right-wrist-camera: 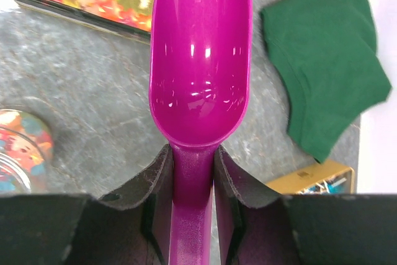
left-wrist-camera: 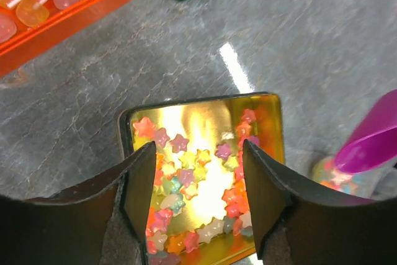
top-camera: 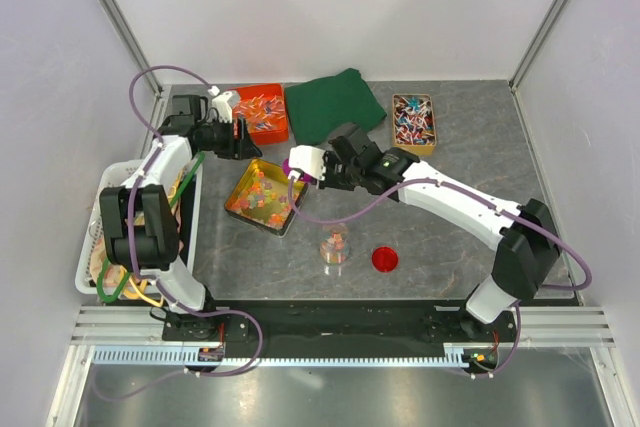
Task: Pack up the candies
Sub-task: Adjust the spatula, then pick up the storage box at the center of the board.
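Nearest the lens, in the right wrist view: right gripper (right-wrist-camera: 191, 175), clamped from both sides on the handle of a purple scoop (right-wrist-camera: 198, 60). Bowl of the scoop pointing away from the wrist, out over the grey table (right-wrist-camera: 80, 72), between a gold tin (right-wrist-camera: 74, 10) and a green cloth (right-wrist-camera: 322, 72). At the lower left edge there, part of a clear jar (right-wrist-camera: 37, 153) with coloured pieces inside.

In the left wrist view: left gripper (left-wrist-camera: 198, 150), jaws apart, nothing between them, poised right above the tin. Below and between the black fingers (left-wrist-camera: 139, 203), the candies (left-wrist-camera: 186, 178): small star shapes in pink, orange, yellow, green and white, loose on the shiny gold floor of the tin, thickest toward the near end.

From above: tin lying at an angle, left of the table's centre, candies spread inside. Left gripper over its far edge; right gripper and scoop just beside its right side. Jar upright, nearer the arm bases and right of the tin, a few candies in it. Beside the jar but apart from it, a red lid (top-camera: 385, 259). Along the back: an orange tray (top-camera: 262, 112) of lollipops, then the green cloth, then a wooden box (top-camera: 413, 122) of sweets. At the left table edge, a white basket (top-camera: 92, 247).
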`<state>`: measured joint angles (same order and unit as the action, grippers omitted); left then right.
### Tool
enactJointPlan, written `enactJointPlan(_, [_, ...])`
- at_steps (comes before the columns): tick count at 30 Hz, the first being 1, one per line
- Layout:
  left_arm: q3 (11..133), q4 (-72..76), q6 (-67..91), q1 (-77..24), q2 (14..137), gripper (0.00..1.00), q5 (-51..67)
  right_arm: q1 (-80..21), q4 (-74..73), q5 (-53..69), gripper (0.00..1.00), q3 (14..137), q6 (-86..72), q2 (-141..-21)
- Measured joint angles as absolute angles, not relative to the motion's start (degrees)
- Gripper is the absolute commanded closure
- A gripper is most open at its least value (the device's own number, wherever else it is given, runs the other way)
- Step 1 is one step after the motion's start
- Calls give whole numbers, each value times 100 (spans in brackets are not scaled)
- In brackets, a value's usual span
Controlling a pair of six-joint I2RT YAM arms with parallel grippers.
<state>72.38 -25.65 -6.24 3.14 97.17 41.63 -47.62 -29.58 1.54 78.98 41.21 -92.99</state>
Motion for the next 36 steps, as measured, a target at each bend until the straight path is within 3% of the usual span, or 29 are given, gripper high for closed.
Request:
enactJointPlan(11, [7223,-2877,-1146,47,9789,42,2716,-4563,-2958,-5,100,7898,4147,-8936])
enactJointPlan(36, [6816,-2414,-1533,-303,10390,57,1334,-4563,-2963,-5,100,7896,4180,-8930])
